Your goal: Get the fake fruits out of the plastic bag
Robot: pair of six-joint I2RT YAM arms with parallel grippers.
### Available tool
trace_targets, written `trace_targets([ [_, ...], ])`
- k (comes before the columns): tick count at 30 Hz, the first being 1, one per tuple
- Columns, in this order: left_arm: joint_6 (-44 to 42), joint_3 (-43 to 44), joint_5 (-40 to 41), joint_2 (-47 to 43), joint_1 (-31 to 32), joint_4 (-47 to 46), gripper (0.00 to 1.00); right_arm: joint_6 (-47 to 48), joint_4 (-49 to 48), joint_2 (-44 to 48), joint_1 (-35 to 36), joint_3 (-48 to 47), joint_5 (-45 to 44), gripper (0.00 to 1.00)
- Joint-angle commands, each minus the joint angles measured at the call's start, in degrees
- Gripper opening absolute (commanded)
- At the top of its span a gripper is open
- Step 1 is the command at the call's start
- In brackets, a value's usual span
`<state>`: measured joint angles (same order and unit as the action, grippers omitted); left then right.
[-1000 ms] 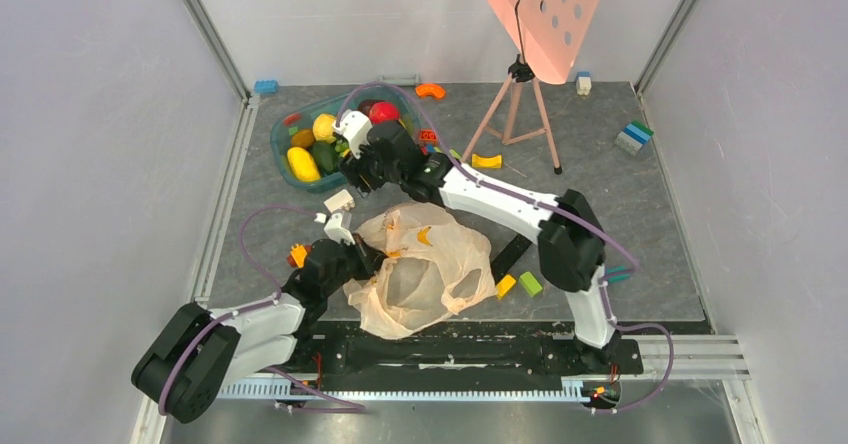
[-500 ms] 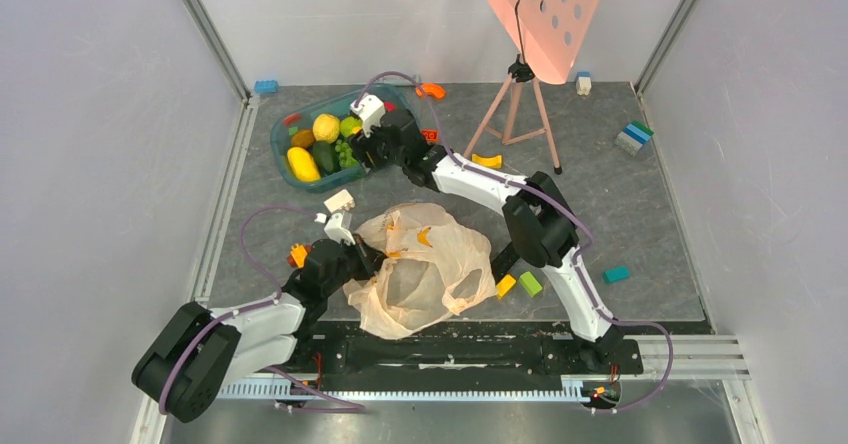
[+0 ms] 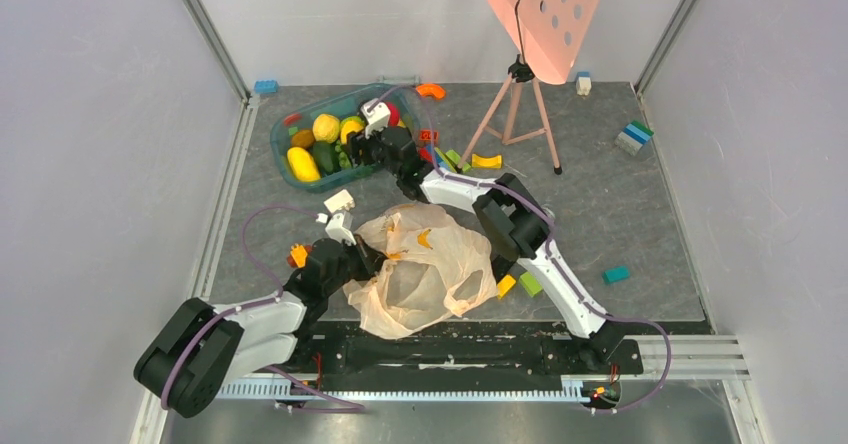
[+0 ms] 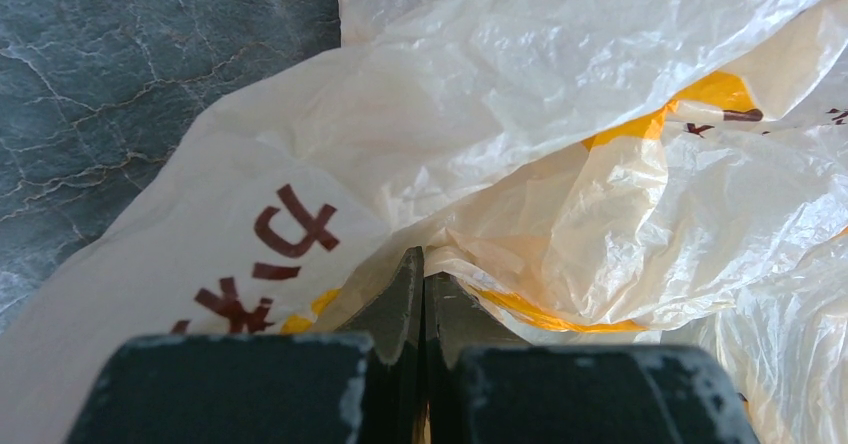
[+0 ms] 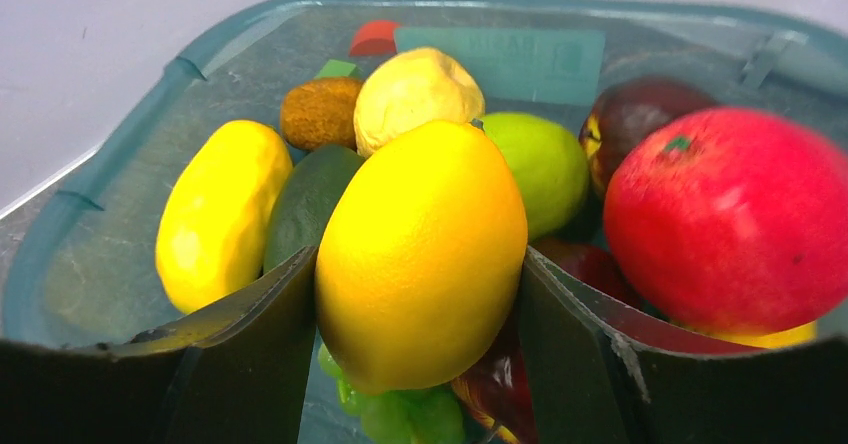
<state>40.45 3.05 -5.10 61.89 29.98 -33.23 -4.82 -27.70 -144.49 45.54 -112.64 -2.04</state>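
The cream plastic bag (image 3: 425, 259) lies crumpled near the front; it fills the left wrist view (image 4: 550, 114). My left gripper (image 4: 422, 264) is shut on a fold of its left edge (image 3: 358, 262). My right gripper (image 5: 420, 294) reaches over the teal tub (image 3: 283, 136) and is shut on a yellow-orange fruit (image 5: 420, 254), just above the other fruits. In the tub lie a red fruit (image 5: 735, 214), a long yellow one (image 5: 225, 209), a pale yellow one (image 5: 415, 89), a green one (image 5: 545, 159), a maroon one (image 5: 640, 109) and green grapes (image 5: 400, 414).
A tripod (image 3: 515, 114) with a pink perforated panel (image 3: 540, 9) stands at the back. Toy blocks lie about: orange (image 3: 431, 90), yellow (image 3: 487, 160), green (image 3: 530, 284), teal (image 3: 616, 274), blue (image 3: 265, 86). Frame rails run along the left and right edges.
My right arm has folded its elbow to the left and carried its gripper farther over the tub. The left arm and the bag have not moved.
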Motion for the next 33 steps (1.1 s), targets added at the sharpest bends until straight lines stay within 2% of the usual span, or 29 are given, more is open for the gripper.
trace_targets([
  [1, 0.3, 1.43, -0.87, 0.45, -0.11, -2.72, 0.02, -6.24, -11.03, -3.32, 0.16, -4.06, -3.02, 0.64],
  [4, 0.35, 1.43, -0.82, 0.48, -0.18, -2.83, 0.02, -8.48, -12.57, -5.78, 0.12, -6.73, -4.22, 0.68],
  [7, 0.27, 1.43, -0.8, 0.41, -0.18, -2.74, 0.02, -9.36, -12.59, -7.49, 0.17, -9.22, -4.37, 0.8],
  [12, 0.29, 1.36, -0.7, 0.29, -0.18, -2.63, 0.02, -8.15, -14.49, -5.99, 0.19, -6.68, -3.86, 0.98],
  [17, 0.09, 1.43, -0.61, 0.3, -0.18, -2.46, 0.02, -6.04, -16.14, -1.01, 0.16, -1.67, -1.74, 0.98],
  [24, 0.04, 1.42, -0.39, -0.28, -0.18, -1.66, 0.02, -3.51, -18.88, 14.3, 0.16, 14.71, -0.8, 0.98],
  [27, 0.03, 1.43, -0.61, -0.19, -0.16, -1.79, 0.02, -1.37, -13.01, 18.69, 0.2, 16.9, -3.5, 0.98],
  [29, -0.02, 1.43, -0.58, -0.18, -0.17, -1.67, 0.02, 0.2, -6.47, 19.41, 0.08, 15.1, -6.06, 0.98],
  [33, 0.01, 1.5, -0.51, 0.2, -0.18, -1.73, 0.02, 1.38, 13.87, 12.46, -1.14, -1.05, -8.5, 0.93],
])
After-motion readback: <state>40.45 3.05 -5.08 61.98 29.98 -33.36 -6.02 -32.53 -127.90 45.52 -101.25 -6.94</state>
